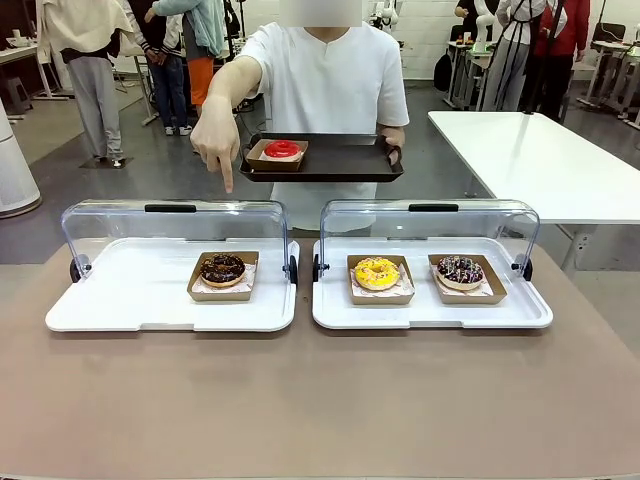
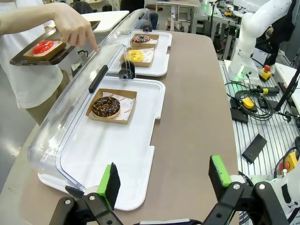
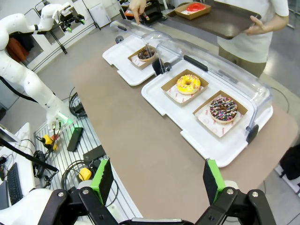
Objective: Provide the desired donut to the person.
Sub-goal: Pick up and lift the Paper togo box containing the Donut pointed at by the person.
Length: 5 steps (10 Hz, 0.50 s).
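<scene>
- Left gripper: the green-padded fingers stand wide apart with nothing between them. It hangs above the brown bench, near one end of the left white plastic tray.
- Right gripper: the fingers are wide apart and hold nothing. It hangs over the bench edge, well apart from the right white plastic tray.
- Left tray: the clear hinged lid is raised. One chocolate-glazed donut sits in a brown cardboard box.
- Right tray: its lid is raised too. A yellow-glazed donut and a dark sprinkled donut sit side by side, each in its own box.
- The person in a white short-sleeved shirt stands at the far side. The pointing hand aims its index finger down over the left lid, in line with the chocolate-glazed donut.
- The other hand holds a black rectangular tray carrying a boxed red-glazed donut.
</scene>
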Each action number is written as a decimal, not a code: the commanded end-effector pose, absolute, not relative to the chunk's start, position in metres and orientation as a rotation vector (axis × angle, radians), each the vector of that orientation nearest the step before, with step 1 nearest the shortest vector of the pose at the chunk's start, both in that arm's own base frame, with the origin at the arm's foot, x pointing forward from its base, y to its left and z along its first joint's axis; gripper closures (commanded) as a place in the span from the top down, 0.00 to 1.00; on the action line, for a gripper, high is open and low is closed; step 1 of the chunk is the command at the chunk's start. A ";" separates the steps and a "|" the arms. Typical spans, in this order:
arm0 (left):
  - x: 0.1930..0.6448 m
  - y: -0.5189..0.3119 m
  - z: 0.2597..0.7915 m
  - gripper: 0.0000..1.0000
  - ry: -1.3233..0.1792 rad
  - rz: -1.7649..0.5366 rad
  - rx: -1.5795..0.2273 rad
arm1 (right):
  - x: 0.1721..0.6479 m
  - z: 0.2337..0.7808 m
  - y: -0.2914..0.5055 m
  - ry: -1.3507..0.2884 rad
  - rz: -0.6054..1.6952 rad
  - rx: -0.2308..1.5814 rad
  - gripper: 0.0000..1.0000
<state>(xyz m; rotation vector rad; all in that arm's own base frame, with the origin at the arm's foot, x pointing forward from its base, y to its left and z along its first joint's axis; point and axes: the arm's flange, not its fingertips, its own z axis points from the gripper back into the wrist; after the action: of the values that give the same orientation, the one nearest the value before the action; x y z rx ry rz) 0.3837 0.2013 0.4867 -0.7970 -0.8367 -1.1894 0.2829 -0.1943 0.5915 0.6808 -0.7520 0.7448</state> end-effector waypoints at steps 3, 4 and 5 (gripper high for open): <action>0.384 0.201 0.486 0.99 -0.842 -1.180 -0.794 | 0.283 0.592 -0.194 -0.769 0.756 0.693 1.00; 0.384 0.201 0.486 0.99 -0.842 -1.180 -0.794 | 0.283 0.592 -0.194 -0.769 0.756 0.693 1.00; 0.384 0.201 0.486 0.99 -0.842 -1.180 -0.794 | 0.283 0.592 -0.194 -0.769 0.756 0.693 1.00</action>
<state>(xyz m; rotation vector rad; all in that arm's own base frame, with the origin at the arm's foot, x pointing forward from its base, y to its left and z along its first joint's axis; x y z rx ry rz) 0.3837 0.2012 0.4867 -0.7971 -0.8366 -1.1895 0.2829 -0.1943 0.5915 0.6808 -0.7520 0.7449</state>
